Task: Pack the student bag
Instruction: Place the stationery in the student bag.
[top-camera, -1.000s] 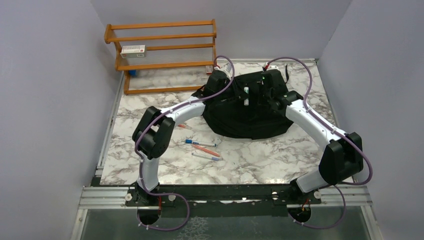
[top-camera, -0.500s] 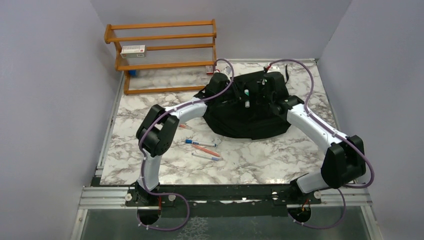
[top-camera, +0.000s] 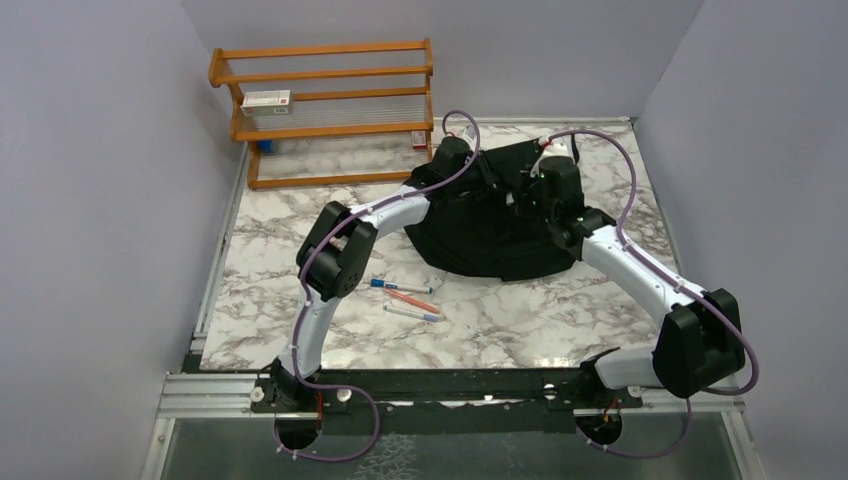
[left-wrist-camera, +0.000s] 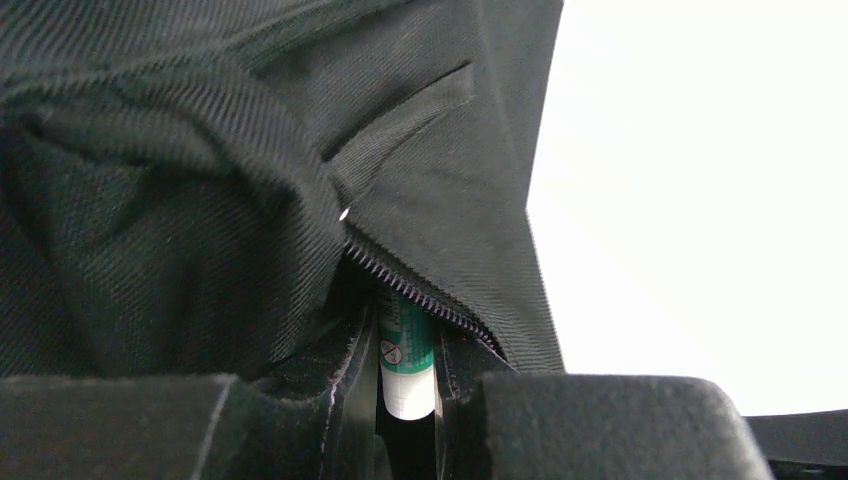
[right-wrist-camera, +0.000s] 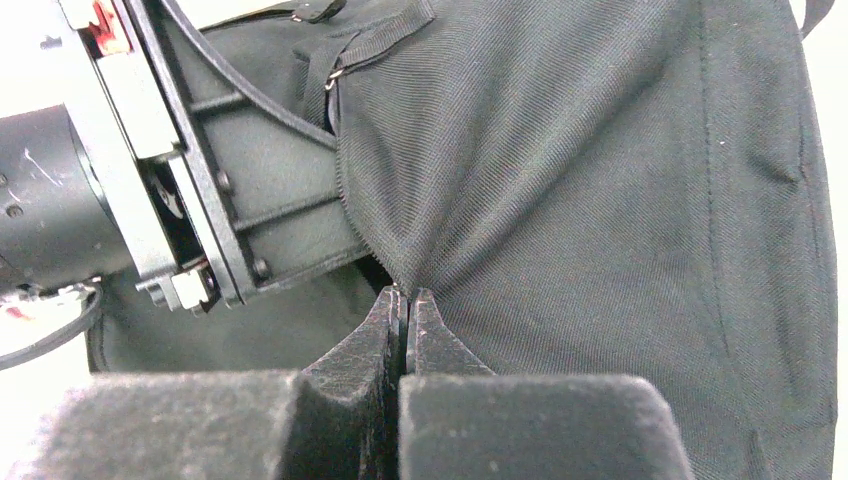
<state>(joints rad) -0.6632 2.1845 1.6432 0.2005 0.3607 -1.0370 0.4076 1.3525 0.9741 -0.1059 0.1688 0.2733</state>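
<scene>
While the right hand (right-wrist-camera: 405, 298) pinches the student bag (right-wrist-camera: 600, 200) open, the left hand (left-wrist-camera: 406, 385) grips a green-white tube (left-wrist-camera: 404, 345) at the zipper (left-wrist-camera: 425, 297), next needing insertion and release.

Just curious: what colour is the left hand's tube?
The tube is white and green; left wrist view best.

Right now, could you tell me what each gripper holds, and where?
Left gripper: green and white plastic stick, by its white end. Right gripper: large black fabric backpack, pinched at the zipper edge.
</scene>
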